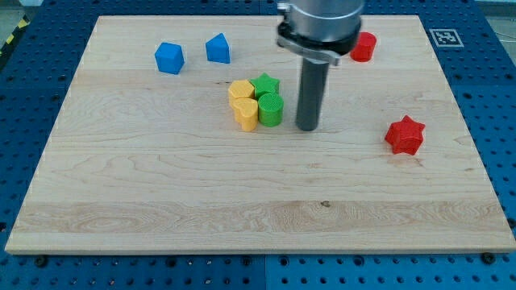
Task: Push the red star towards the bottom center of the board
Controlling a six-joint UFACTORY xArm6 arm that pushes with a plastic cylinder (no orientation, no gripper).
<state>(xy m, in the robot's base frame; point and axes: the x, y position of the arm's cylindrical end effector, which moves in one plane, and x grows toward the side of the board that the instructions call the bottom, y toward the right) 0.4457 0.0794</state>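
red star (404,135) | right, clear | my tip (307,127) beside green cylinder (271,109) | no jaws visible

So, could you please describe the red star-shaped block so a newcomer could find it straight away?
Start at the wooden board and go to its right side, about mid-height. The red star-shaped block sits alone there, to the right of my tip. The only other red block is up near the top edge and is not a star.
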